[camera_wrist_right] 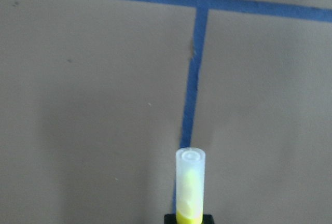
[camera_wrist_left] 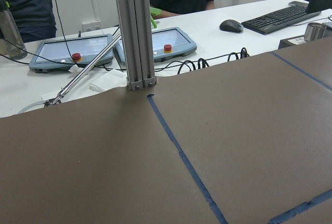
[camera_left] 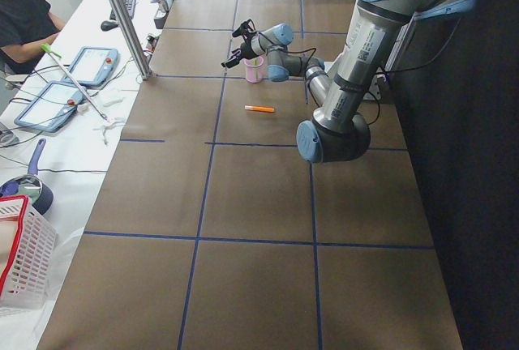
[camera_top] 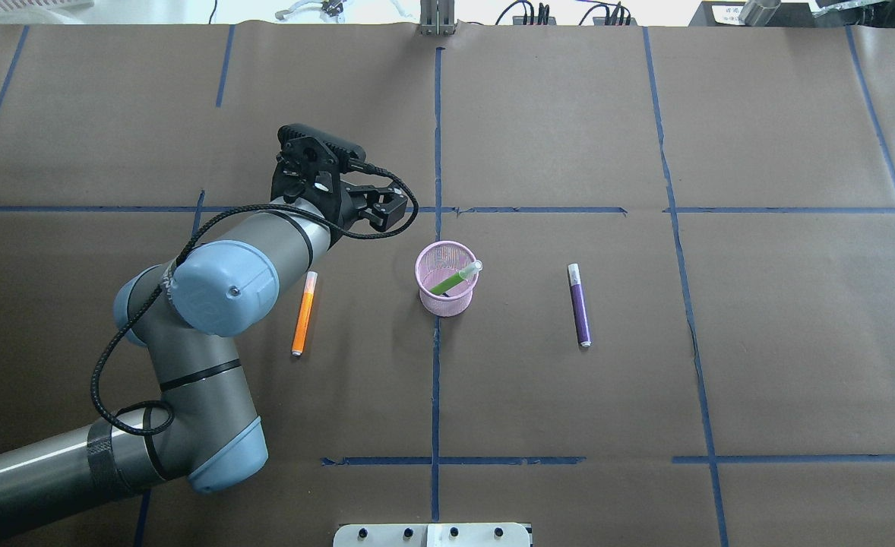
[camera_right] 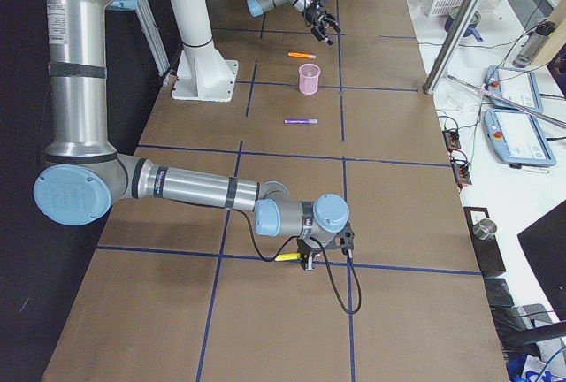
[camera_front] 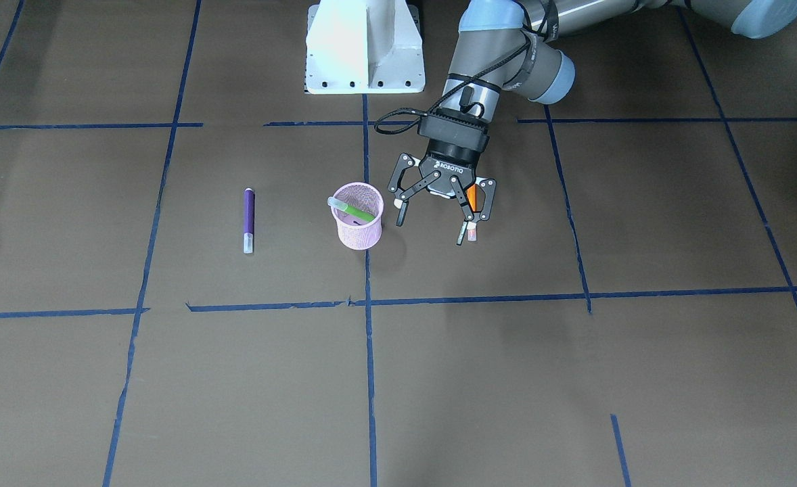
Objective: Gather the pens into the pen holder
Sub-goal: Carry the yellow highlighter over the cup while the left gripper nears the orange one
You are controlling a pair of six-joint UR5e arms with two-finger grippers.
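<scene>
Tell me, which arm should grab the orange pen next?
Left. Its open hand hovers close by the orange pen, next to the pen holder; the right arm is far away from both.

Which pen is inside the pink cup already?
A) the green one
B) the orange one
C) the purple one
A: the green pen leans inside the pink pen holder, its pale cap poking over the rim, while the orange pen and purple pen lie on the table.
</scene>
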